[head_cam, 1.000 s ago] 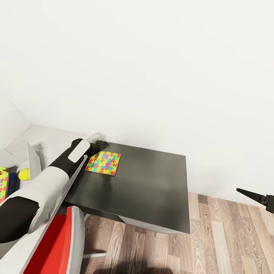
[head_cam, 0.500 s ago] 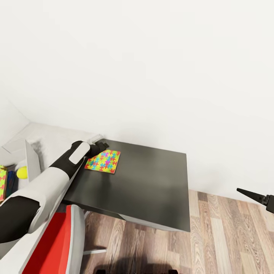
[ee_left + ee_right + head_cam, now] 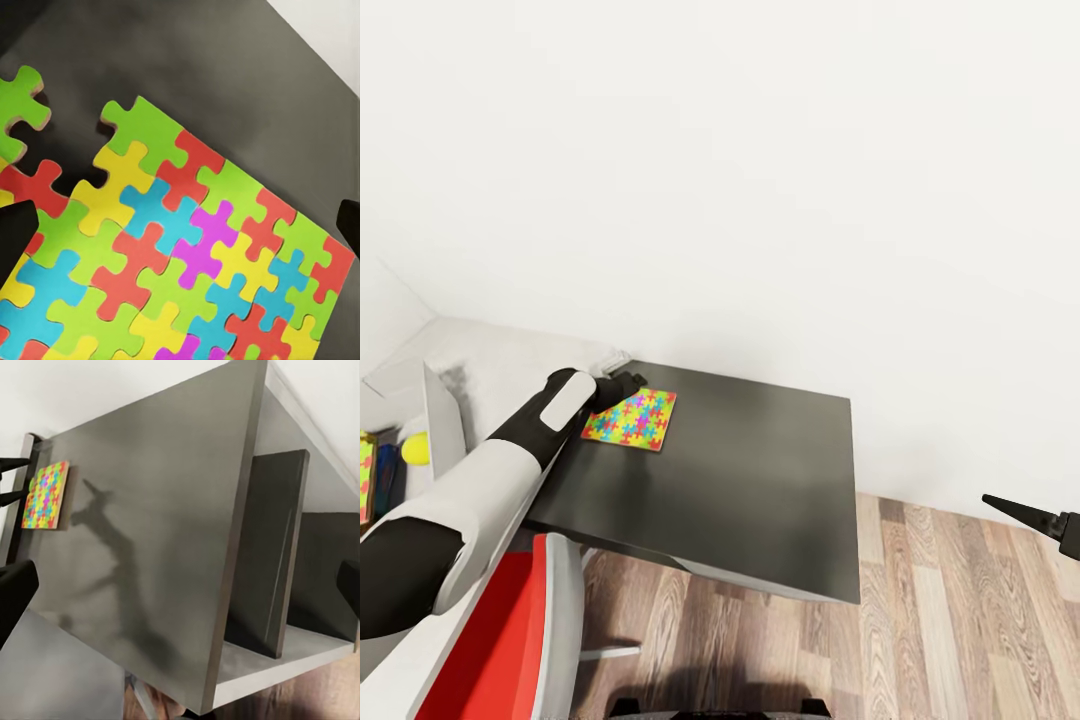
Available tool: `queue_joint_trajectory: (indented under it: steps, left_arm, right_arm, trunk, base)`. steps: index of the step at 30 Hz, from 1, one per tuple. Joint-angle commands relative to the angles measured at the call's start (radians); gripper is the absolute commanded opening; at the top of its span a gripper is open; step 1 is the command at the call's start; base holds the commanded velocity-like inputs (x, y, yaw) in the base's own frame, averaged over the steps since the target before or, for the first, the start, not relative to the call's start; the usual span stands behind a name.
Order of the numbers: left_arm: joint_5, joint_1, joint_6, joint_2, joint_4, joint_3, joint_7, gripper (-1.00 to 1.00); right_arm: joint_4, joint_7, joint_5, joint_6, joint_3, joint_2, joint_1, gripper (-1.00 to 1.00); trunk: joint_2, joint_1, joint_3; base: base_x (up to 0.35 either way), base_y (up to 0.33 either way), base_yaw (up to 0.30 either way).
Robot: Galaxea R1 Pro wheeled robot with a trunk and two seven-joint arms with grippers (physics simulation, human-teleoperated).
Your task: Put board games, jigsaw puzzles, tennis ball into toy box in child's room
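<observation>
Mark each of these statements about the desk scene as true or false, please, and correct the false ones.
1. The jigsaw puzzle lies flat on the dark desk top. True.
2. The left gripper is at the puzzle's corner nearest the wall. True.
3. The right gripper is holding the tennis ball. False: it hangs over the wood floor, far from the ball, which sits at the far left inside the toy box.
4. The puzzle is complete. False: the left wrist view shows one green piece lying apart from the rest.
5. The chair is blue. False: it is red.
</observation>
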Motion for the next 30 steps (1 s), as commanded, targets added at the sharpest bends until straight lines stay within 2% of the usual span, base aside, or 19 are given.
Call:
queue_joint_trajectory:
  steps: [1, 15, 30]
  left_arm:
    - [0.035, 0.001, -0.003, 0.001, 0.032, -0.007, 0.008, 1.00]
    - [0.038, 0.005, 0.008, 0.004, 0.031, -0.007, 0.007, 1.00]
    - [0.042, 0.016, 0.005, -0.010, 0.016, -0.008, 0.010, 1.00]
  right_arm:
    - [0.000, 0.006, 0.004, 0.003, -0.001, 0.000, -0.001, 1.00]
    - [0.000, 0.006, 0.004, 0.003, -0.001, 0.001, -0.001, 1.00]
    - [0.000, 0.006, 0.004, 0.003, -0.001, 0.002, -0.002, 1.00]
  trunk:
    - [-0.001, 0.005, -0.002]
    - [-0.001, 0.005, -0.006]
    - [-0.001, 0.005, -0.007]
  base:
    - [0.000, 0.000, 0.000]
    - [0.000, 0.000, -0.003]
    - [-0.030, -0.015, -0.067]
